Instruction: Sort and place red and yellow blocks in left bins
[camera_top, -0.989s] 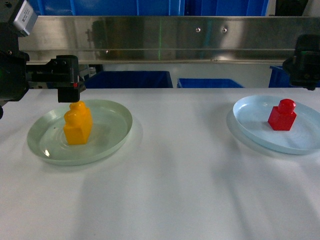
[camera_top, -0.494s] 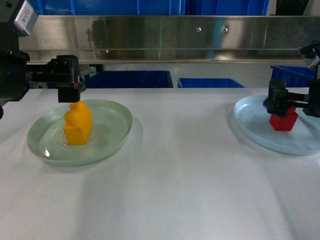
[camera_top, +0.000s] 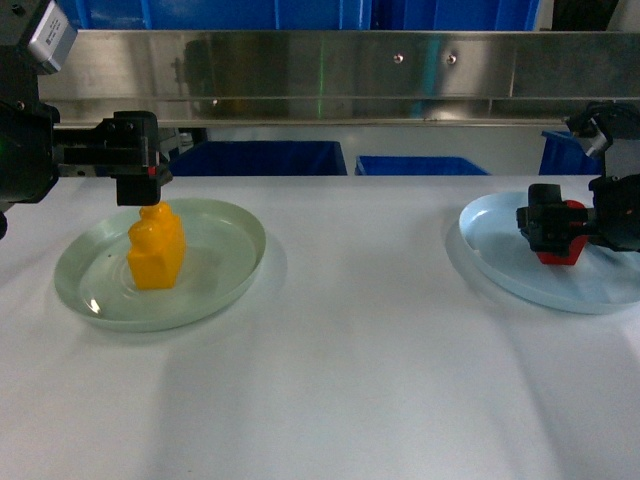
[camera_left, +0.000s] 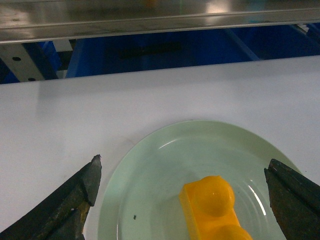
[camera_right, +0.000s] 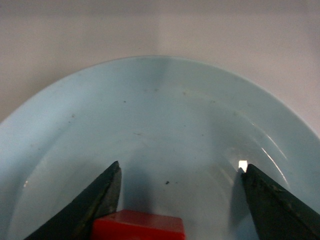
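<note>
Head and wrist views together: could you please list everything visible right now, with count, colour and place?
yellow block: one, yellow-orange, standing in the green plate on the left
green plate: one, pale translucent green, left side of the table
red block: one, red, in the blue plate on the right, largely hidden by the claw in the head view
blue plate: one, light blue, right side of the table
table: one, white, carrying both plates
blue bins: at least three in view, dark blue, behind the far edge of the table
metal rail: one, steel, running across above the bins
left claw: one, black, open, above the yellow block
right claw: one, black, open, its fingers either side of the red block
</note>
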